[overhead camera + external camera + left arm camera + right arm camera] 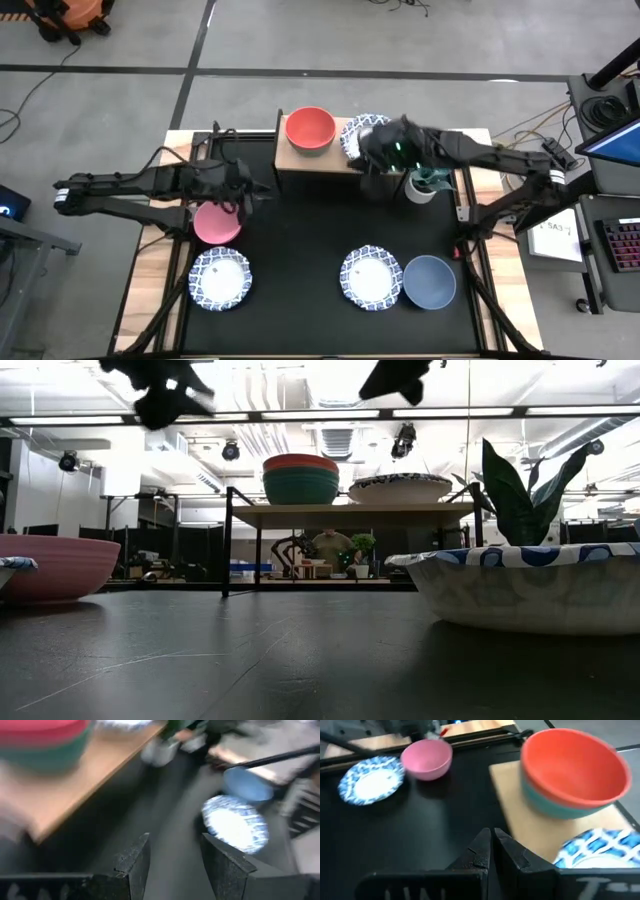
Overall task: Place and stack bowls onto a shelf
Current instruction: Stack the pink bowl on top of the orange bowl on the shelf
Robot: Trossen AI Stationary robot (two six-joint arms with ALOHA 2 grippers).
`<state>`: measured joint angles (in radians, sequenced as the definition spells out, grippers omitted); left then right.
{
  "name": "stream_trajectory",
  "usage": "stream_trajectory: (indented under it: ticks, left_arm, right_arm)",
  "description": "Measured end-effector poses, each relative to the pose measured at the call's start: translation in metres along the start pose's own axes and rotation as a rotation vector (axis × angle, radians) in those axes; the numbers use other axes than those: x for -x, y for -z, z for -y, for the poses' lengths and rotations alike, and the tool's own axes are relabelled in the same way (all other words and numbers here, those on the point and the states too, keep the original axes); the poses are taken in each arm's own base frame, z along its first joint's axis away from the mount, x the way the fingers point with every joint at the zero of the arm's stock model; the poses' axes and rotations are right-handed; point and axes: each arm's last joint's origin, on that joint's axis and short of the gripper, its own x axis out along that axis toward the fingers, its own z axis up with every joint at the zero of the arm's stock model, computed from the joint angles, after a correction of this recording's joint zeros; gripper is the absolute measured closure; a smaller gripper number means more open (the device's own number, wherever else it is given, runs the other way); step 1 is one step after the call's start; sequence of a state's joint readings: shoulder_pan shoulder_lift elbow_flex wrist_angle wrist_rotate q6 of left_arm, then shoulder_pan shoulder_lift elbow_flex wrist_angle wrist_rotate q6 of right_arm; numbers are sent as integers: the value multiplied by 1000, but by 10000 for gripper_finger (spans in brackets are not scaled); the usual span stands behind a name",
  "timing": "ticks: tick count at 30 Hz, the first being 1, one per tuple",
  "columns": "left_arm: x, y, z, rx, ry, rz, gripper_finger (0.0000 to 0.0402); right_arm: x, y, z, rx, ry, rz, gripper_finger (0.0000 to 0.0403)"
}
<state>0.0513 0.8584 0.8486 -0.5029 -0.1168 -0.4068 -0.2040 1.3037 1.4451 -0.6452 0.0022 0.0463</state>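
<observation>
Left gripper (172,865) fingers wide over the table; right gripper (492,851) fingers closed, empty, beside the shelf (520,817)

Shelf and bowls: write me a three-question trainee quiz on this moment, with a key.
1. True or false: the red bowl sits nested in the green bowl on the shelf.
2. Which bowl lies nearest the left hand? A) slate-blue bowl B) pink bowl C) red bowl
3. Fill in: the right hand holds ____.

Key: 1 true; 2 B; 3 nothing, its fingers are together and empty above the table.
</observation>
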Motion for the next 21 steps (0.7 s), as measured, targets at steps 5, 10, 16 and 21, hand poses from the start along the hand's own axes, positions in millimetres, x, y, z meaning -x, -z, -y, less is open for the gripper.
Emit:
stream_trajectory:
  ticks: [5,10,16,21]
  left_arm:
    - [-9,25,-12,165,-240,-263,244]
    - [-20,45,-16,270,-392,-500,244]
    - [-33,66,-17,288,-545,-734,245]
    - [-44,71,-15,295,-568,-785,245]
  right_arm:
    - [12,26,-37,13,-40,26,394]
    - [19,54,-59,8,-54,70,394]
    - [22,80,-72,6,-101,163,394]
    - [25,90,-71,-2,-116,191,394]
